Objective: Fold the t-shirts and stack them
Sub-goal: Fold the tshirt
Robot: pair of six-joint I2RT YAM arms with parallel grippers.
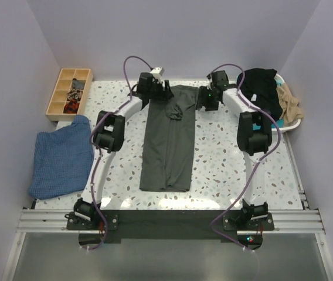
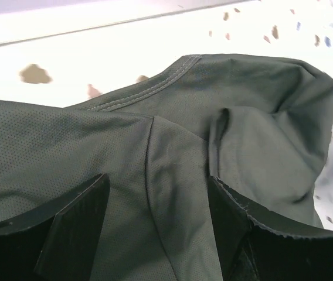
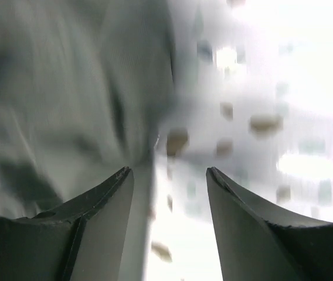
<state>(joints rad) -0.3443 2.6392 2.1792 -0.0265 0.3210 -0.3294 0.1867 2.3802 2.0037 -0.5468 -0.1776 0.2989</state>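
Observation:
The charcoal-grey t-shirt [image 1: 167, 140] lies in the middle of the table, folded lengthwise into a long strip. Its far end is rumpled. My left gripper [image 1: 159, 93] is open over the far left corner. In the left wrist view [image 2: 157, 205] its jaws stand wide apart with the grey cloth [image 2: 178, 134] and a hem seam under them. My right gripper [image 1: 206, 100] is open at the far right edge. The blurred right wrist view [image 3: 169, 175] has the shirt's edge [image 3: 67, 105] by its left finger. A blue t-shirt [image 1: 61, 155] lies folded flat at the left. A black shirt [image 1: 261, 89] and a tan shirt [image 1: 289, 102] are piled at the back right.
A wooden compartment box [image 1: 70, 91] with small parts stands at the back left corner. A white basket [image 1: 292, 123] holds the black and tan shirts at the right edge. Purple cables run along both arms. The speckled table [image 1: 225, 158] shows to the right of the grey shirt.

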